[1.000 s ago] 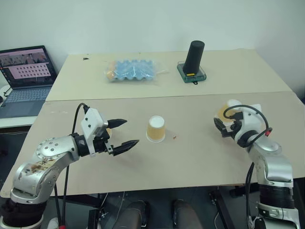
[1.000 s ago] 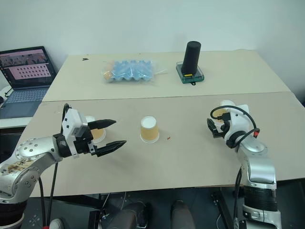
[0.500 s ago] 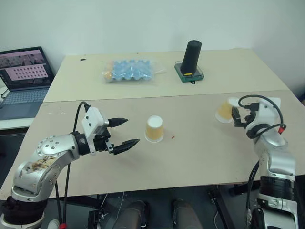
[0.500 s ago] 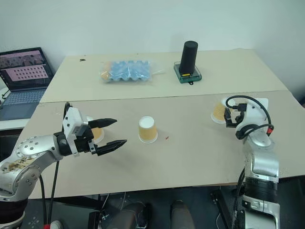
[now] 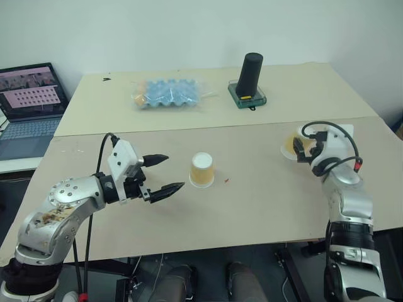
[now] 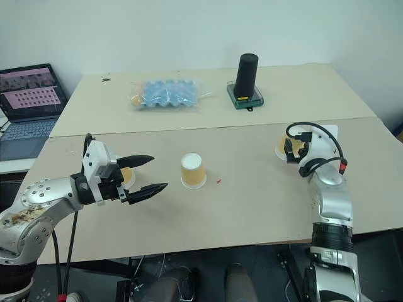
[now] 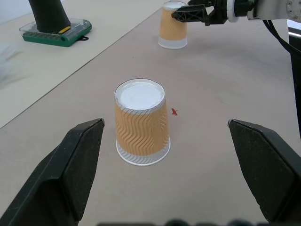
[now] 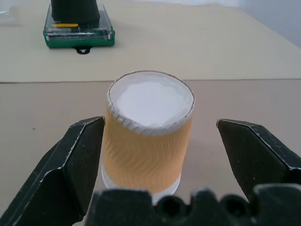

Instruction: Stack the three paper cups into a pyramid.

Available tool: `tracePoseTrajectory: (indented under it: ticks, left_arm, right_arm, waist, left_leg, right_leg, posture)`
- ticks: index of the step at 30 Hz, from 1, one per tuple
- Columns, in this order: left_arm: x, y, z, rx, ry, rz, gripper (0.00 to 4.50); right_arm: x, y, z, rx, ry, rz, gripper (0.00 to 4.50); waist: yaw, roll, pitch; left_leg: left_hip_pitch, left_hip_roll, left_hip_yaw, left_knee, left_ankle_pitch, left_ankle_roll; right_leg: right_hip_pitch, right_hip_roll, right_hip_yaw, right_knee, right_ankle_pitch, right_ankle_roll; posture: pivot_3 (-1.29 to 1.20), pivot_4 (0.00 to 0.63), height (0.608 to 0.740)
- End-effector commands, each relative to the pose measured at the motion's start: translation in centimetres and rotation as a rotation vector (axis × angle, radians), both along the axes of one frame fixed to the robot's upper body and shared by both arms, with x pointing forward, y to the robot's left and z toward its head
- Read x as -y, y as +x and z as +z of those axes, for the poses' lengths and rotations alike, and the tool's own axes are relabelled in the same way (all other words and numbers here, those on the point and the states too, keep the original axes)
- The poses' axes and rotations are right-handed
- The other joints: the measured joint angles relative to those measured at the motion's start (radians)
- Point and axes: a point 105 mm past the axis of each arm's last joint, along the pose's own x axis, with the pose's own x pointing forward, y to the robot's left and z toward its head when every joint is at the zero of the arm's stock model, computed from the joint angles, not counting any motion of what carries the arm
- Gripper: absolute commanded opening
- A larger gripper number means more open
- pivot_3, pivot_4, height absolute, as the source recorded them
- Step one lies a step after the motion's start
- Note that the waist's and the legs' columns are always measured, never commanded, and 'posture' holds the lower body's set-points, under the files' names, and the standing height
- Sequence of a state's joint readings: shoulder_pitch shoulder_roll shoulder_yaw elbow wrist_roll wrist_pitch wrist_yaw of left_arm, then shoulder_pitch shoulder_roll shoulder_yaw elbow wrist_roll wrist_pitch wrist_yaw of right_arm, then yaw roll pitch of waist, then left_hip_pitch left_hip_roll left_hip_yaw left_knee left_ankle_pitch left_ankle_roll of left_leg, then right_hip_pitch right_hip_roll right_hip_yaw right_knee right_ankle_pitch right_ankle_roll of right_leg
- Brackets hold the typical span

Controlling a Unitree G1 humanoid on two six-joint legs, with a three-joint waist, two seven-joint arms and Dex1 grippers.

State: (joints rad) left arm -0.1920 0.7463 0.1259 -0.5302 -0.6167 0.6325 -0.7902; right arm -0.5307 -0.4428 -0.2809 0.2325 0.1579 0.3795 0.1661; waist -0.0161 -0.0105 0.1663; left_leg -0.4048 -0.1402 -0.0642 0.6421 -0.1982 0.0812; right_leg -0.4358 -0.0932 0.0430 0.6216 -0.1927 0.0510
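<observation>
The right gripper (image 8: 155,160), fingers spread wide, brackets an upturned cup (image 8: 148,132) standing upright just ahead, ungripped.

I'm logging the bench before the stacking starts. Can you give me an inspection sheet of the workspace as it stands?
Surface: two tan tables pushed together, seam running across.
Job's things: three paper cups, all upside down and apart, none stacked: middle cup, right cup, left cup partly behind the left claw.
Clutter: blue egg tray in plastic and black cylinder on a green case, both on the far table; a small red speck by the middle cup.
Grippers: left claw open, holding nothing; right claw open, fingers either side of the right cup, not touching.
Cables: black cable looping over each wrist.
Surroundings: open laptop on a side table, white wall.
</observation>
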Motion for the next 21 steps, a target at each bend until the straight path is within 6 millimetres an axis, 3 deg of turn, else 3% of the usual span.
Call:
tracePoseTrajectory:
  ticks: [1, 14, 20, 21]
  left_arm:
    - [-0.07, -0.1, 0.63, 0.034, 0.004, 0.004, 4.5]
    - [-0.35, -0.08, 0.68, 0.035, 0.004, 0.023, 4.5]
    - [-0.37, -0.08, 0.57, 0.029, 0.003, 0.027, 4.5]
    - [-0.38, -0.08, 0.54, 0.028, 0.004, 0.027, 4.5]
  right_arm:
    - [-0.23, 0.87, 2.07, 0.075, -0.012, 0.012, 4.43]
    - [-0.47, 1.75, 1.87, 0.083, 0.018, 0.021, 4.43]
    - [-0.83, 1.77, 2.17, 0.095, 0.014, 0.039, 2.77]
    - [-0.98, 1.8, 2.12, 0.09, 0.011, 0.048, 2.74]
  waist:
    - [0.001, 0.0, 0.0]
    - [0.001, 0.0, 0.0]
    - [0.001, 0.0, 0.0]
    - [0.001, 0.0, 0.0]
  left_leg:
    - [0.0, 0.0, 0.0, 0.0, 0.0, 0.0]
    - [0.0, 0.0, 0.0, 0.0, 0.0, 0.0]
    - [0.0, 0.0, 0.0, 0.0, 0.0, 0.0]
    - [0.0, 0.0, 0.0, 0.0, 0.0, 0.0]
  right_leg:
    - [0.0, 0.0, 0.0, 0.0, 0.0, 0.0]
    - [0.0, 0.0, 0.0, 0.001, 0.0, 0.0]
    - [0.0, 0.0, 0.0, 0.001, 0.0, 0.0]
    - [0.0, 0.0, 0.0, 0.001, 0.0, 0.0]
  posture:
    - [0.0, 0.15, 0.74]
    - [0.0, 0.15, 0.74]
    - [0.0, 0.15, 0.74]
    - [0.0, 0.15, 0.74]
